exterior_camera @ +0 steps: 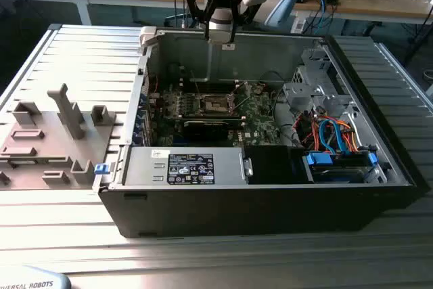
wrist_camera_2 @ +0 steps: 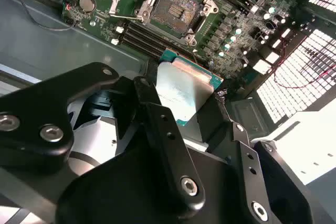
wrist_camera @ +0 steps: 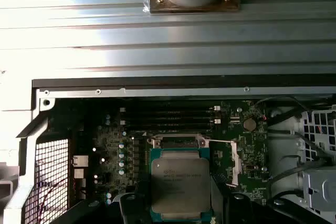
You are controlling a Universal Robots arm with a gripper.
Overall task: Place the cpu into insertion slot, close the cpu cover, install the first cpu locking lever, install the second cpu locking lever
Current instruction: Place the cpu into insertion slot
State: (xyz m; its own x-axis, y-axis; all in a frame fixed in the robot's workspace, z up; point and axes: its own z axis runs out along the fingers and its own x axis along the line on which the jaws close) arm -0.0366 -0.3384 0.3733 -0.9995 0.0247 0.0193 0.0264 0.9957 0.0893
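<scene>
Hangs upright over the open black computer case's [exterior_camera: 237, 208] rear wall, pinching the flat silver-grey square cpu [wrist_camera_2: 184, 90] in the jaws, high above the dark silver-rimmed insertion slot [wrist_camera_2: 178, 6].

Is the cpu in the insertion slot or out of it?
Out. The gripper holds the cpu apart from the insertion slot, whose dark recess lies bare in the second wrist view.

Above case [exterior_camera: 270, 201], pincer [exterior_camera: 221, 41] with cpu [wrist_camera: 180, 182]; insertion slot [exterior_camera: 218, 105] on circuit board [exterior_camera: 258, 117] inside case, below.
</scene>
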